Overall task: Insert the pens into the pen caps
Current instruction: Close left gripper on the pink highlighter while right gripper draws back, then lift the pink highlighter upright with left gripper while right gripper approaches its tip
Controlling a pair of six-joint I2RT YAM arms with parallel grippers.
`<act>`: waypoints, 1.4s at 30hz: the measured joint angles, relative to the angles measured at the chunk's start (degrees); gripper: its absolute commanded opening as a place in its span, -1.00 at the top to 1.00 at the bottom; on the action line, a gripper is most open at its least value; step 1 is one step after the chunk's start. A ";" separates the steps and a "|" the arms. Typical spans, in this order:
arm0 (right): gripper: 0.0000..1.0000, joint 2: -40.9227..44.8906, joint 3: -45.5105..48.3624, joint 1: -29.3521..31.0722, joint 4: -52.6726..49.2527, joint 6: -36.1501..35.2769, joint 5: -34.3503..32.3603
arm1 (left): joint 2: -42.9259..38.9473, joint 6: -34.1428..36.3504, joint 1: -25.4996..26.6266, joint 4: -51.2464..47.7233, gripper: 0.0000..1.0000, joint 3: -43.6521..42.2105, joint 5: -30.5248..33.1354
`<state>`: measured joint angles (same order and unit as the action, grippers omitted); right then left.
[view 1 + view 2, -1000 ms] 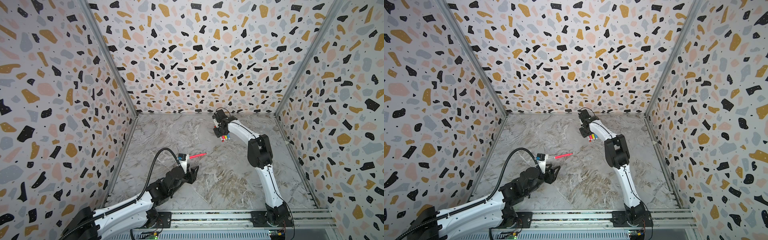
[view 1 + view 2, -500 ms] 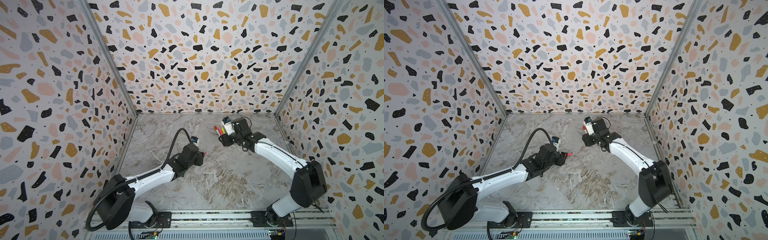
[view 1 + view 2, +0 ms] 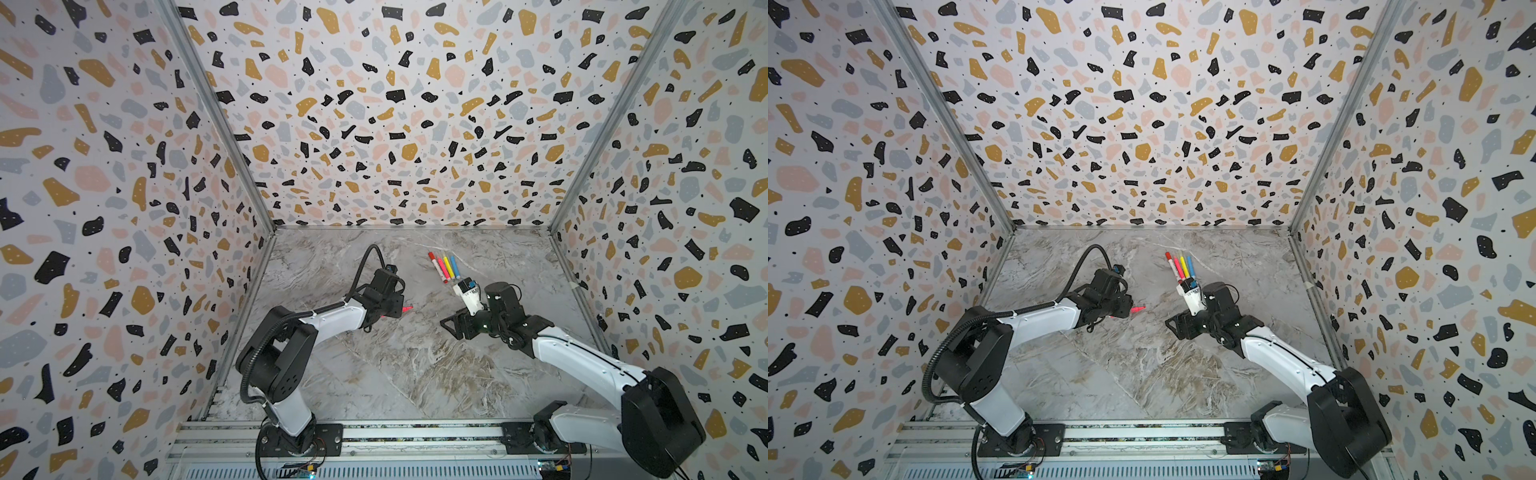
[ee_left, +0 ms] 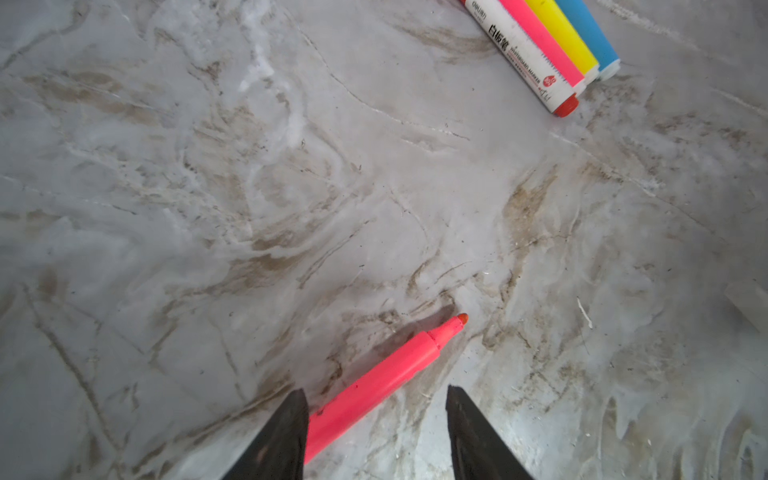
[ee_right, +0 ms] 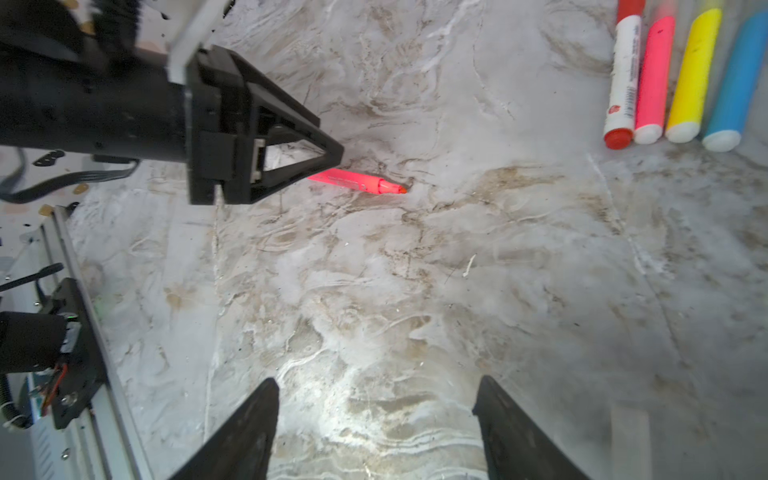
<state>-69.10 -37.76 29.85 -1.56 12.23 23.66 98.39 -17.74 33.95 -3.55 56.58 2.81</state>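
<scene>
Fingers of the left gripper are being held apart, low over the marble tabletop, and the loose neon-pink pen is being straddled by them. Its body is lying slantwise in the gap, its rear end is being hidden behind one finger, and its nib is pointing out beyond the fingertips. It is not being clamped; whether that finger is touching it cannot be told. The right gripper is being held with its fingers wide apart over bare tabletop, nothing between them, well apart from that pen. Farther back, a white-bodied marker, a second pink pen, a yellow pen and a blue pen are lying side by side in a row.
</scene>
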 measured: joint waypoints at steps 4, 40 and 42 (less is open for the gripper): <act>-0.53 1.68 0.59 0.00 2.43 0.98 1.90 | 2.32 1.03 -0.04 -1.01 -0.04 0.83 -0.79; -0.49 3.58 4.76 0.31 7.67 5.75 1.55 | 2.49 2.78 7.96 -4.31 0.90 -2.69 4.52; -0.52 3.89 5.57 -0.07 8.22 6.21 1.75 | -1.36 2.75 8.24 -1.97 0.90 -6.80 3.15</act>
<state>-65.21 -32.18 29.78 6.66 18.44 25.41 97.03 -14.98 42.19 -5.52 49.78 5.96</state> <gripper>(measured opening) 0.747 0.123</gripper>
